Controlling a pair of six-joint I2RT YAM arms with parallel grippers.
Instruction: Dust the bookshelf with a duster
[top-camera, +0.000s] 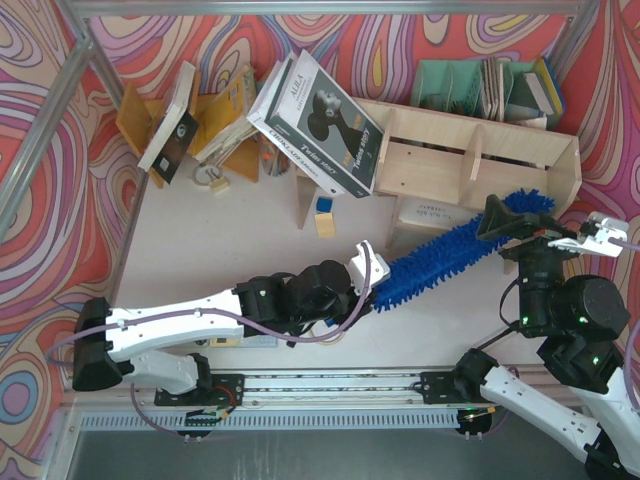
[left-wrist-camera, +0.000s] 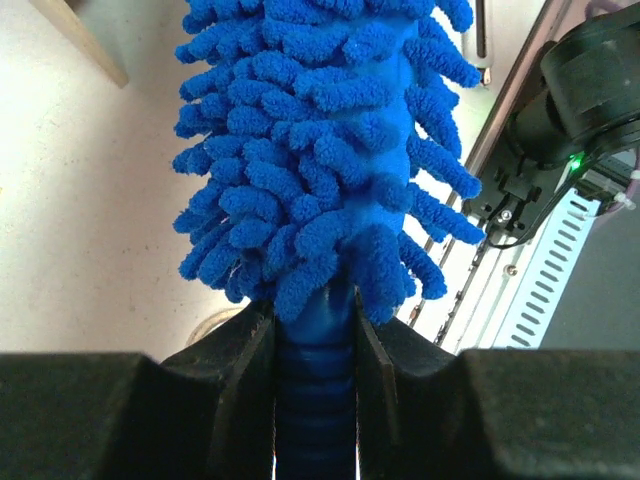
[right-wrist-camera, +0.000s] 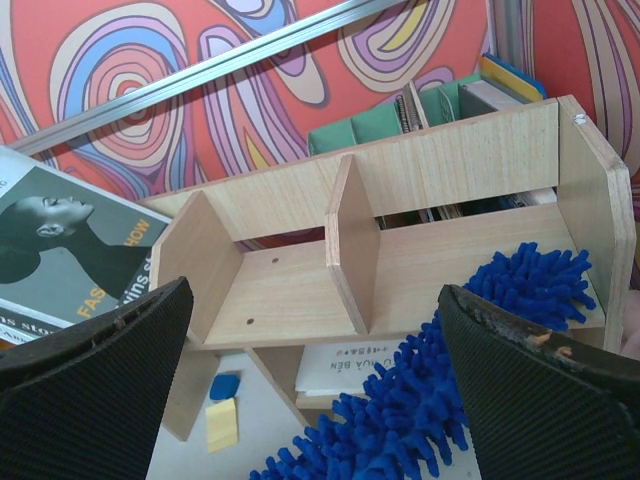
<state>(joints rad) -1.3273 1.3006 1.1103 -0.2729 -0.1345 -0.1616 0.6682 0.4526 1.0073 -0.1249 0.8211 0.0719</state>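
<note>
— What is the bookshelf made of?
— Bare pale plywood, matt, with the grain showing.
— And the duster?
— Fluffy blue cloth strands, soft and matt. Its handle is ribbed blue plastic with a slight sheen.
— Top centre of the overhead view?
— A magazine with a glossy paper cover. In the right wrist view, the bar across the upper left is dull grey metal.

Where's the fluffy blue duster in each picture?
Top view: the duster slants from the middle up to the right, its tip at the bookshelf.
Left wrist: it fills the upper middle, handle between the jaws at the bottom.
Right wrist: bottom right, tip at the bookshelf's right end.
Shared landmark: the bookshelf, in the top and right wrist views; the left wrist shows only a wooden edge.
</note>
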